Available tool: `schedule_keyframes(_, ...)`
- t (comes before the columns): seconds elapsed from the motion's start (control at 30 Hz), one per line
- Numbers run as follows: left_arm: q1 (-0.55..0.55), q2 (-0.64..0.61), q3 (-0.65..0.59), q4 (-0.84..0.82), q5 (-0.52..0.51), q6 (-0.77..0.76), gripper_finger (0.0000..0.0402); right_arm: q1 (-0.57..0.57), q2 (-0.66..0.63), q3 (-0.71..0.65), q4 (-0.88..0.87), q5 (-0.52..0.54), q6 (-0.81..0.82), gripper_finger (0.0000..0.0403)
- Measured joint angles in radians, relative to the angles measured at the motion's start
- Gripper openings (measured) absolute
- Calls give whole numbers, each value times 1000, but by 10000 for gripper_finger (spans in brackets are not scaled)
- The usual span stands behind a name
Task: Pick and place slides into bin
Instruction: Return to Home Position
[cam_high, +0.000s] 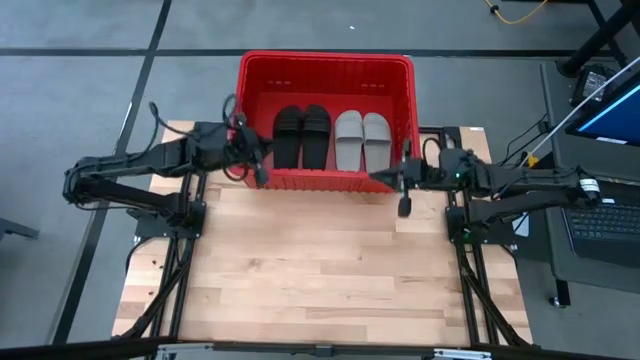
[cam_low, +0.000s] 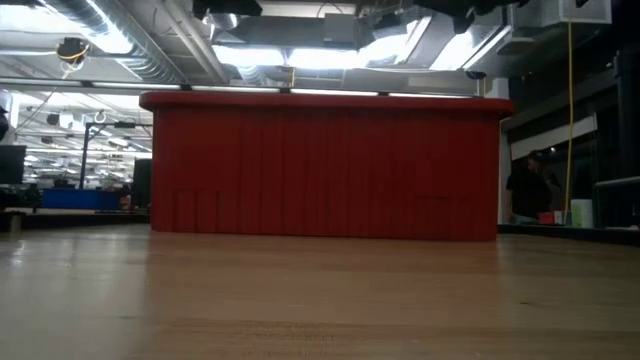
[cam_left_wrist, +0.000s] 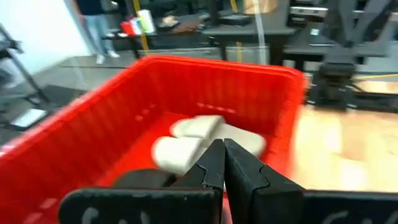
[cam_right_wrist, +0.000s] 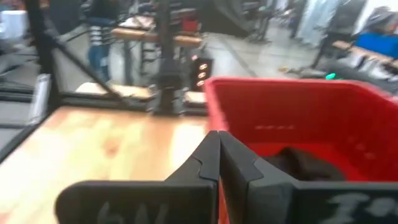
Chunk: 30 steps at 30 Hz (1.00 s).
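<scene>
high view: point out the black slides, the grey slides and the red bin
black slides (cam_high: 288, 137): high view, middle of the one nearer the left arm.
grey slides (cam_high: 377, 137): high view, middle of the one nearer the right arm.
red bin (cam_high: 325, 58): high view, its far rim.

- Red bin (cam_high: 326, 68): rectangular crate with ribbed walls, at the surface's far edge, upright.
- Black slides (cam_high: 301, 136): matte pair, side by side, soles down, in the bin's left half.
- Grey slides (cam_high: 362, 139): light pair, side by side, right half.

Seemingly open table (cam_high: 320, 260) before bin (cam_high: 325, 57)
</scene>
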Motion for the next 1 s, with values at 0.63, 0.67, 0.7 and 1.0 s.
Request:
schedule_keyframes(0.63, -399, -160, -299, 208, -274, 6, 2, 248, 11, -87, 103, 137, 20, 11)
schedule_keyframes(0.67, -402, -191, -299, 174, -277, -3, 2, 248, 11, -87, 118, 138, 23, 11)
schedule_keyframes(0.7, -404, -222, -299, 137, -272, -14, 2, 248, 11, -87, 133, 137, 39, 11)
schedule_keyframes(1.0, -414, -554, -498, 144, -204, -39, 2, 253, 11, -87, 148, 127, 241, 12)
